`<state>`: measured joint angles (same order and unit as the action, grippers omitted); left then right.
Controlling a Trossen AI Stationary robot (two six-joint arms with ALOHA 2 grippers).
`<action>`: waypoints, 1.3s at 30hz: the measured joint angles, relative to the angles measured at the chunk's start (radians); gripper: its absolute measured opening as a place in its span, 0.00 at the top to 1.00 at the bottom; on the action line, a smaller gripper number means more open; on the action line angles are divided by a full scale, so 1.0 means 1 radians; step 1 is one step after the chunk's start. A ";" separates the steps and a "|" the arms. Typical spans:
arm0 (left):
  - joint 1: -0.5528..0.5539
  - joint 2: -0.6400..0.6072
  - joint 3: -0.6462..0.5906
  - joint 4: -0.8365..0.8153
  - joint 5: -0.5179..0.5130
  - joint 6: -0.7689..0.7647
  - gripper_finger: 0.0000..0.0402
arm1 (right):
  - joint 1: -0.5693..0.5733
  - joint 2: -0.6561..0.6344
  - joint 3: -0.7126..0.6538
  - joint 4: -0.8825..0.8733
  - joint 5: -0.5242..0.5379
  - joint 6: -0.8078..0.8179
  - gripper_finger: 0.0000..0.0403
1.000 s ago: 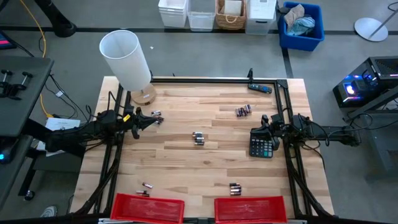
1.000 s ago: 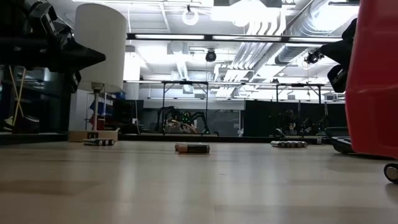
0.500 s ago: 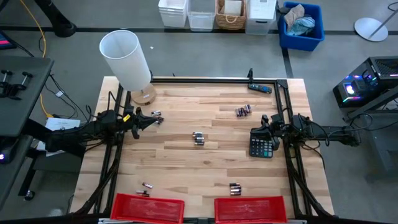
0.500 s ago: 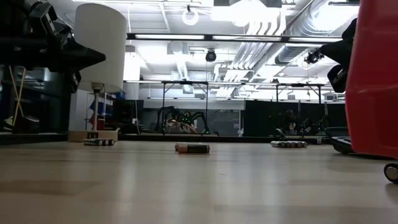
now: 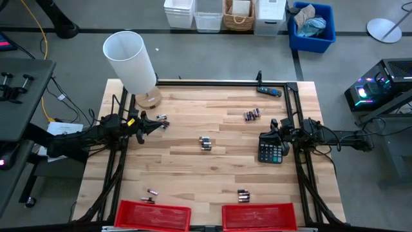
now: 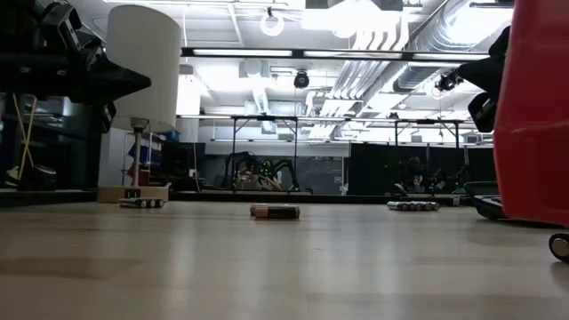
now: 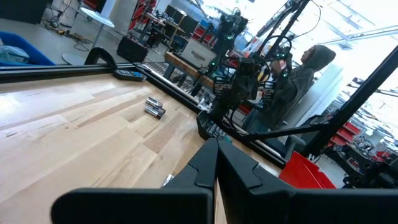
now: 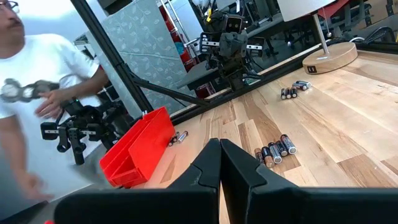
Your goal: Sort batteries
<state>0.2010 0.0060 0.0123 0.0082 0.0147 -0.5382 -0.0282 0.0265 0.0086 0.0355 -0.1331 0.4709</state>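
Small dark and silvery batteries lie flat on the wooden table in several little groups: mid-table [image 5: 205, 142], far right [image 5: 251, 115], left [image 5: 162, 122], and two near the front edge [image 5: 150, 193] [image 5: 243, 194]. My left gripper [image 5: 156, 124] is shut and empty. It hangs level over the table's left side, beside the left group. My right gripper [image 5: 266, 136] is also shut and empty, level at the right side over the black calculator [image 5: 270, 152]. The wrist views show each pair of fingers closed, left [image 7: 216, 158] and right [image 8: 219, 155], with batteries [image 8: 275, 150] beyond.
Two red bins [image 5: 152, 214] [image 5: 259, 216] stand at the front edge. A white lamp [image 5: 132, 61] rises from its round base [image 5: 148, 98] at the far left corner. A blue-and-black remote control [image 5: 269, 91] lies at the far right. A person [image 8: 37, 93] stands beyond the table.
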 joint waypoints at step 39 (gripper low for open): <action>0.000 0.000 0.000 0.000 0.000 0.000 1.00 | 0.000 0.000 0.000 0.000 0.008 -0.025 1.00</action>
<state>0.2009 0.0060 0.0123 0.0082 0.0144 -0.5382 -0.0281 0.0265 0.0085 0.0353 -0.1247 0.4463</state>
